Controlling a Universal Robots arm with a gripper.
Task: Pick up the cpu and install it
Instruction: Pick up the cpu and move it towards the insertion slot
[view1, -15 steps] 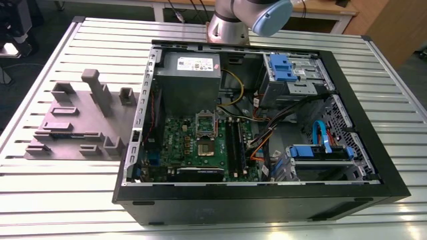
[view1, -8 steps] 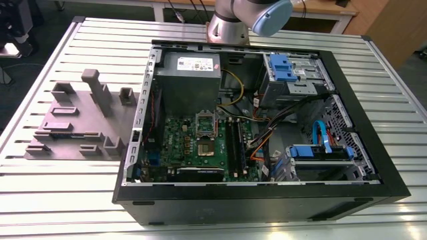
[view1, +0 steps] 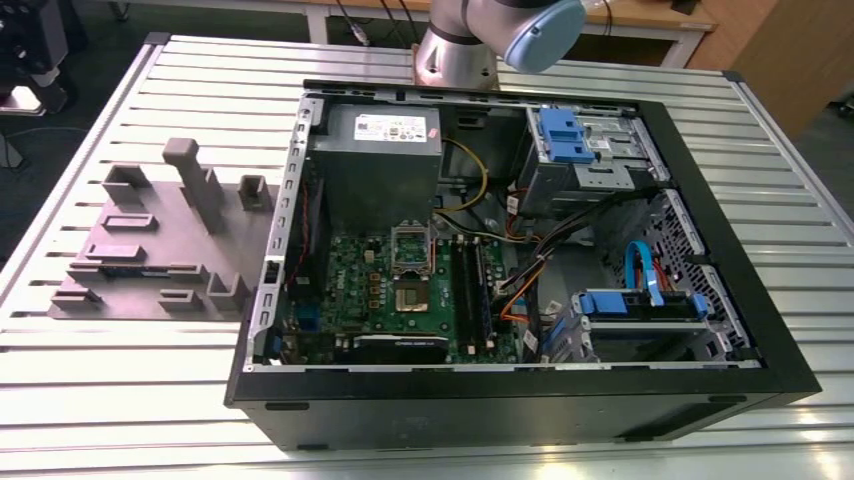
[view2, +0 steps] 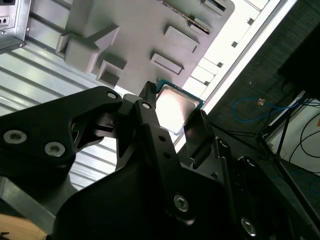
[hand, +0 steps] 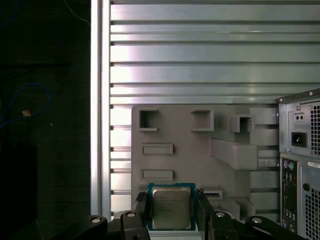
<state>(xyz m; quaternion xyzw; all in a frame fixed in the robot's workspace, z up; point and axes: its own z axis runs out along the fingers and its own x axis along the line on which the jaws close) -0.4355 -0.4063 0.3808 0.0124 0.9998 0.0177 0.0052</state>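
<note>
First wrist view: square matte-silver cpu (hand: 171, 207), thin green rim, clamped between black gripper (hand: 171, 212) jaws, grey blocky fixture (hand: 175, 130) behind. Exterior view: green motherboard (view1: 400, 290) inside open black case (view1: 534, 400).

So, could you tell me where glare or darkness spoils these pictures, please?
Second wrist view: glare whitens the silver-topped square cpu and the ribbed metal table. First wrist view: a bright band across that table, the floor nearly black. Exterior view: even light.

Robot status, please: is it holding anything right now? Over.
End effector shut on small flat square silver-grey cpu. Cpu held over grey plastic fixture tray. Nothing blocking seen.
</note>
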